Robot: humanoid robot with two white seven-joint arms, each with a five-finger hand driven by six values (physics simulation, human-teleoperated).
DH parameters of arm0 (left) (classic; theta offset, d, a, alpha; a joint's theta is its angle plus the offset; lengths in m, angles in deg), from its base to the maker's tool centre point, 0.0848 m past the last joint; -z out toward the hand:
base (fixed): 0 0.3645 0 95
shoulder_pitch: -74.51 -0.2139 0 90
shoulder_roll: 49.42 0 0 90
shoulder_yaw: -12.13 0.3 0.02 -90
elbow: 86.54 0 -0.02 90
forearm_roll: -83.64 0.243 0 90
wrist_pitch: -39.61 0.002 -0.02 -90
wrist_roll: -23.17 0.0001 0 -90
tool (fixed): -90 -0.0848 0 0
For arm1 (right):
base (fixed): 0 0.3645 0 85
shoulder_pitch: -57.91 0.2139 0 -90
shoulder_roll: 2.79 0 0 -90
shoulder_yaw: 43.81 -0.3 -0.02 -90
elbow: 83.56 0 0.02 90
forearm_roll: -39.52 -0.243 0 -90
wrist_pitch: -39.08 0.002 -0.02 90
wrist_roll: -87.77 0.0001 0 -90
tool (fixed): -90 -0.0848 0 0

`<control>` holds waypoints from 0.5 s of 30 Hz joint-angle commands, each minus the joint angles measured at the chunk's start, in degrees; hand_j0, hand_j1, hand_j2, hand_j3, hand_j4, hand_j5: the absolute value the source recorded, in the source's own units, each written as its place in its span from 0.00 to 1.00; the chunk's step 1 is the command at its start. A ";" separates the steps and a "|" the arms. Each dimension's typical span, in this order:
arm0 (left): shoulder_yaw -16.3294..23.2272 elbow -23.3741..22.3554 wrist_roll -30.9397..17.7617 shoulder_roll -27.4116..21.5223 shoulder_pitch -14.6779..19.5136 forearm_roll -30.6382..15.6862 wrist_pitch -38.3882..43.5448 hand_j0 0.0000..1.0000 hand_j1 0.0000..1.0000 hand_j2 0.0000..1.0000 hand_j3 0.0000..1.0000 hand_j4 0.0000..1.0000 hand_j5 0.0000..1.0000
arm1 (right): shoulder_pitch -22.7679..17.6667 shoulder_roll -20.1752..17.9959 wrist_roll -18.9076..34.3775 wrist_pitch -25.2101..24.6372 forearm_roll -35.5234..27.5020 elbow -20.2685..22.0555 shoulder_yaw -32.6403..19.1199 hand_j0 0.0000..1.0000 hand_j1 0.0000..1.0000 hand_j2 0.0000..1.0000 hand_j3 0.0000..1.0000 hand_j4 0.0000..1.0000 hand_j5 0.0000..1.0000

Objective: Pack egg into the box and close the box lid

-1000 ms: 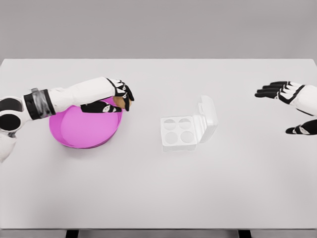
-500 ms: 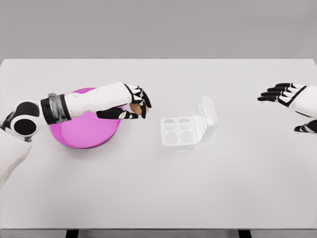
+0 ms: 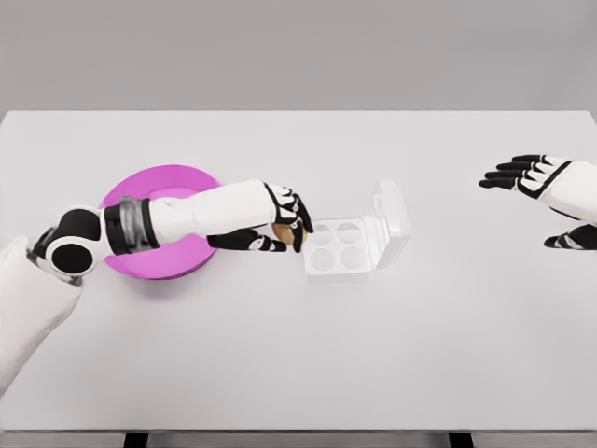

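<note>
My left hand (image 3: 284, 229) is shut on a brown egg (image 3: 284, 232), which shows between the black fingers. It hovers just left of the white egg box (image 3: 340, 250), close to its left edge. The box sits mid-table with several round cups showing, and its lid (image 3: 391, 220) stands open, tilted back to the right. My right hand (image 3: 536, 191) is far off at the right edge, open, with fingers spread and holding nothing.
A magenta bowl (image 3: 154, 187) lies on the table behind my left forearm, at the left. The white table (image 3: 298, 355) spans the width of the view, with its front edge near the bottom.
My left hand has carried the egg rightward from the bowl's rim to the box's left edge. The right hand has barely shifted.
</note>
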 commanded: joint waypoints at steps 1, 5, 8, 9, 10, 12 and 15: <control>0.11 1.06 0.05 0.31 0.00 -0.49 0.19 0.39 0.39 0.39 0.39 0.39 0.39 | 0.00 0.00 -0.03 -0.18 -0.63 0.04 0.01 1.00 1.00 1.00 1.00 1.00 1.00; 0.46 0.97 0.05 1.54 0.00 -0.40 0.19 0.37 0.37 0.37 0.37 0.37 0.37 | -1.32 -0.35 -0.03 -0.18 -0.72 0.04 -0.17 1.00 1.00 1.00 1.00 1.00 1.00; 0.55 0.71 0.05 2.95 0.09 0.21 0.19 0.37 0.37 0.37 0.37 0.37 0.37 | -1.84 -0.27 -0.03 -0.18 -0.72 0.04 -0.08 1.00 1.00 1.00 1.00 1.00 1.00; 0.64 0.62 0.05 3.30 0.09 0.30 0.19 0.37 0.37 0.37 0.37 0.37 0.37 | -1.93 -0.27 -0.03 -0.18 -0.72 0.04 -0.08 1.00 1.00 1.00 1.00 1.00 1.00; 0.99 0.45 0.05 4.00 0.09 0.39 0.19 0.37 0.37 0.37 0.37 0.37 0.37 | -1.93 -0.18 -0.03 -0.18 -0.72 0.04 -0.08 1.00 1.00 1.00 1.00 1.00 1.00; 1.17 -0.17 0.05 4.27 0.09 0.39 0.19 0.37 0.37 0.37 0.37 0.37 0.37 | -2.02 -0.09 -0.03 -0.18 -0.72 0.04 -0.08 1.00 1.00 1.00 1.00 1.00 1.00; 1.17 -1.75 0.05 5.59 0.17 0.56 0.19 0.37 0.37 0.37 0.37 0.37 0.37 | -2.02 0.00 -0.03 -0.18 -0.63 0.04 -0.52 1.00 1.00 1.00 1.00 1.00 1.00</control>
